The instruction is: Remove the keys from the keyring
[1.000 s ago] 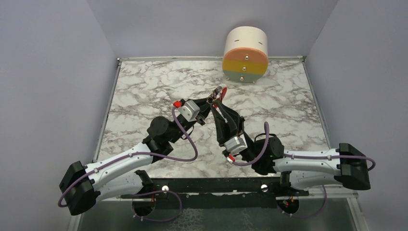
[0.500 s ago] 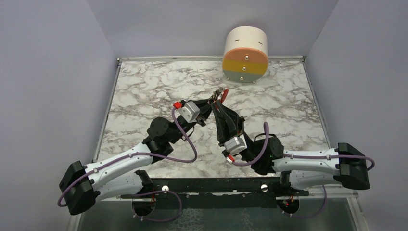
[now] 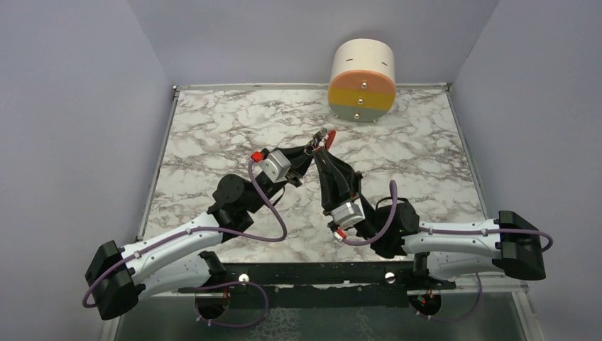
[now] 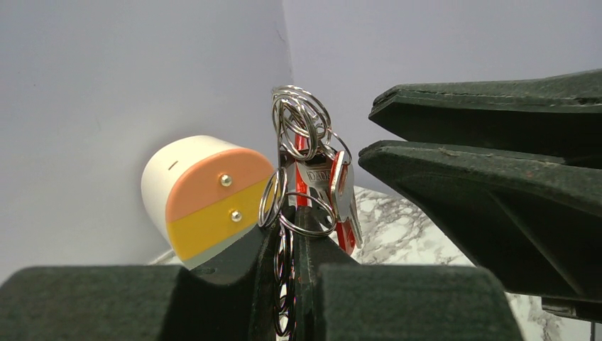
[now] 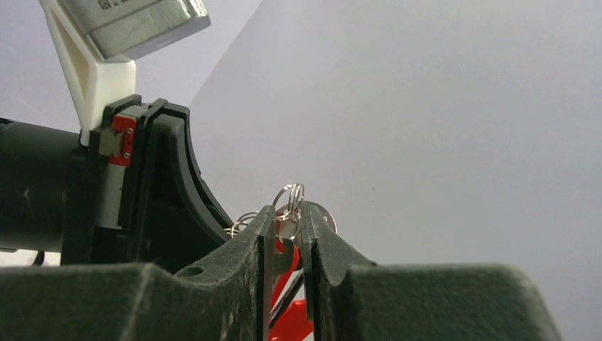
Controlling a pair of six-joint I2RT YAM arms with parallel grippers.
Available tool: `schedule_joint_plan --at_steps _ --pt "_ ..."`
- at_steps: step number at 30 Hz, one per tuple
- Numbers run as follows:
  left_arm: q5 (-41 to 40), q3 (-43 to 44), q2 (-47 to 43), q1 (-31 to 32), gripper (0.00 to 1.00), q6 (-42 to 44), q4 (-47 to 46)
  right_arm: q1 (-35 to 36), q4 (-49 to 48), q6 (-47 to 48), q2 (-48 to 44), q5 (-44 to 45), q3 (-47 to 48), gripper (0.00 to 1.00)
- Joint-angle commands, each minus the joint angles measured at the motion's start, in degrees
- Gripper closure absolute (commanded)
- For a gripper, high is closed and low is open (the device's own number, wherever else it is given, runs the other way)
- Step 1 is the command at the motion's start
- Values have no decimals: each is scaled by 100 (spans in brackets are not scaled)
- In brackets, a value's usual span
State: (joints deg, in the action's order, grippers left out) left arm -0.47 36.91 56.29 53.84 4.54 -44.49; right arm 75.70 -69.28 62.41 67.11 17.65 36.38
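Above the middle of the table, both grippers meet at a small bundle of keys (image 3: 326,134). In the left wrist view the silver keys (image 4: 334,181), with red behind them, hang under a cluster of thin metal rings (image 4: 302,117). My left gripper (image 4: 289,238) is shut on the keyring's chain of rings (image 4: 286,284) below them. The right gripper's fingers (image 4: 497,167) come in from the right. In the right wrist view my right gripper (image 5: 287,224) is part open just short of a silver key head and a red piece (image 5: 289,316), with rings (image 5: 289,199) poking out above.
A round cream drawer box (image 3: 362,82) with orange, yellow and grey fronts stands at the back of the marble table (image 3: 213,128); this drawer box (image 4: 206,195) also shows behind the keys. Grey walls close in on three sides.
The right jaws have closed a little. The left wrist has shifted slightly left; the bundle stays held by the left gripper alone.
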Motion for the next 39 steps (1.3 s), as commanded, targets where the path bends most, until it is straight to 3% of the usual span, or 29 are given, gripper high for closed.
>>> schedule_joint_plan --at_steps 1,31,39 --pt "158 1 -227 45 100 -131 -310 35 -358 121 -31 181 -90 80" --pt "48 -34 -72 87 100 -115 -308 35 114 -430 -164 -279 30 80" --pt "183 -51 -146 100 100 -209 -306 33 -181 -139 67 -127 58 80"
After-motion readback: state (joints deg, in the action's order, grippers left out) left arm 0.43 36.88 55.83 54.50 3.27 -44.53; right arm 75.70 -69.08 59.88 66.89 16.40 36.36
